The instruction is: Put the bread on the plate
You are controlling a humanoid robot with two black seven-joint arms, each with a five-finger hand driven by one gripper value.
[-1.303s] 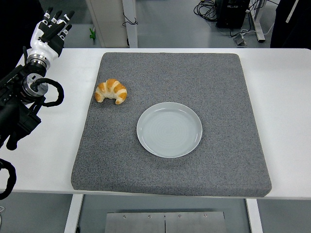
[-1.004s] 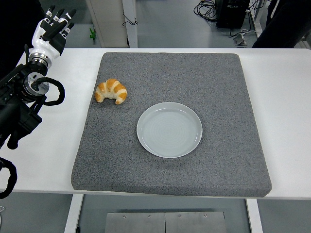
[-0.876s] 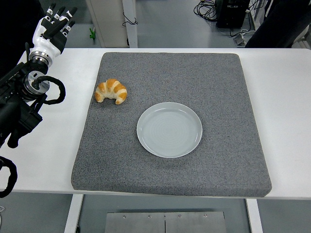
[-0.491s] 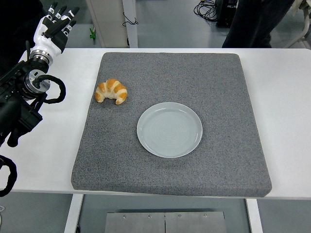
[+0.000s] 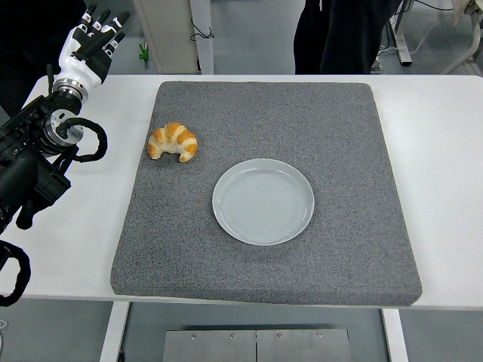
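Observation:
A golden croissant (image 5: 173, 142) lies on the grey mat (image 5: 362, 151), near its left edge. A pale round plate (image 5: 263, 200) sits empty at the mat's middle, to the right of and nearer than the croissant. My left hand (image 5: 91, 43) is raised at the upper left, over the table's far left corner, well left of and beyond the croissant. Its white fingers (image 5: 100, 16) are spread and hold nothing. The black left arm (image 5: 34, 154) runs down the left edge. The right arm is out of view.
A person in dark clothing (image 5: 343, 34) stands at the table's far edge, top centre-right. The white table (image 5: 445, 166) shows bare strips left and right of the mat. Cables lie on the floor behind.
My left hand has drifted slightly up and to the right, fingers still spread. The person has walked from the top right corner leftward to the top centre. Croissant and plate have not moved.

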